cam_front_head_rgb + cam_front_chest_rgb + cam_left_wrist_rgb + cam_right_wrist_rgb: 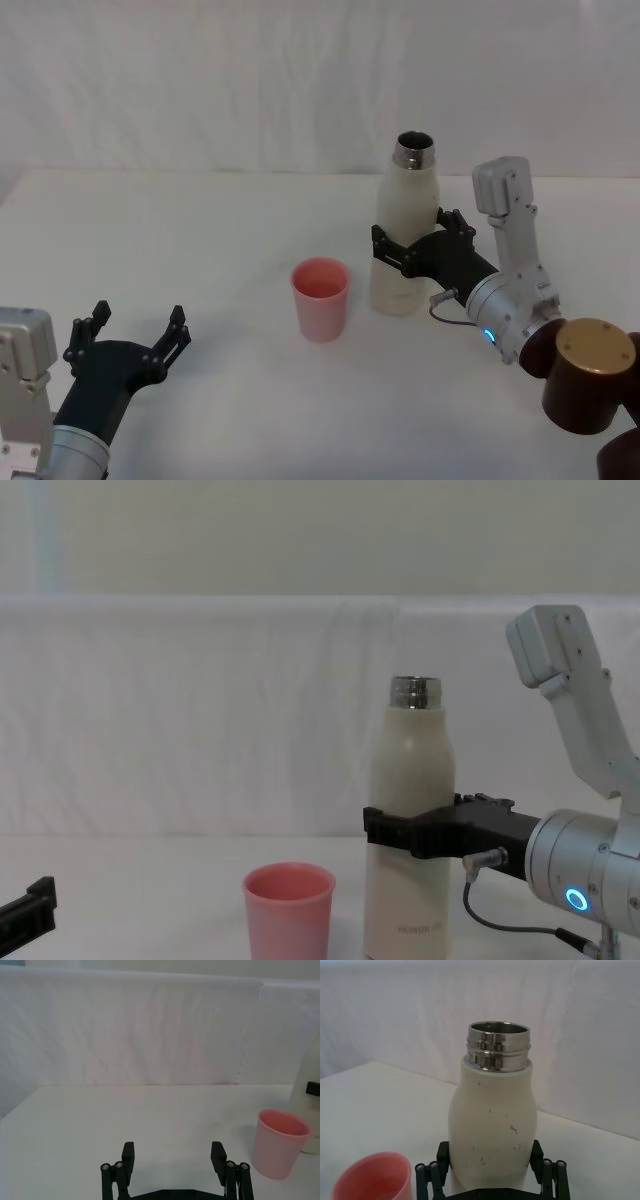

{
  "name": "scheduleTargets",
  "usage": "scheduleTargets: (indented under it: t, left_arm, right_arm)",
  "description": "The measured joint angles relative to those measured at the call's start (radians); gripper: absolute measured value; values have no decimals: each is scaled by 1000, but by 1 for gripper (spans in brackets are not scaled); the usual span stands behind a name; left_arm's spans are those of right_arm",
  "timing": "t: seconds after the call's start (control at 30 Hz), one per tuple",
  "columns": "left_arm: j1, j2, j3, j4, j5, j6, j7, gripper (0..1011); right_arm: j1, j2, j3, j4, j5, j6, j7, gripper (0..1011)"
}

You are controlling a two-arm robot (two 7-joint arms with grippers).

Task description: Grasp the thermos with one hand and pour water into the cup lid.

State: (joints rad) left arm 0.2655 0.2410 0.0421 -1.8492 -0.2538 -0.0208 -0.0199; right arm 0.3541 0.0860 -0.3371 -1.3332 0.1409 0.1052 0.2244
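standing upright on the white surface (200, 220), the thermos (408, 225) occupies the right half of the scene, its steel threaded neck uncapped and open at the top. the right hand (405, 250) reaches in from the robot's right side and encloses the lower-middle part of the cream body, one black finger on each flank; in the right wrist view the fingers (431, 1172) sit against both sides of the bottle (492, 1125), but the hand is open around the thermos. in the chest view the same hand (415, 832) wraps the bottle (410, 810) roughly at mid-height, above the small grey lettering near the base, and a blue ring light glows on the silver wrist behind it. the base of the thermos appears to rest on the surface, though contact cannot be told for certain.

the cup lid (320, 298), pink and upright with its mouth open upward, stands just beside the thermos on the robot's left, apart from it by a narrow gap. the chest view shows it (289, 908) reaching about a quarter of the bottle's height.

the left hand (130, 345) hovers low at the near left of the surface, well apart from the cup lid, its fingers spread wide and holding nothing. the left wrist view shows its two fingertips (127, 1157) parted, with the cup lid (279, 1142) off to one side.
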Motion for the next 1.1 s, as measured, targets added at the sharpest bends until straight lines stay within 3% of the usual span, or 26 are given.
scheduleTargets:
  t: [1.1]
  left_arm:
    - [0,0,0,0,0,0,0,1001]
  right_arm:
    - [36,-20,-4,61,7,-24,11,1001]
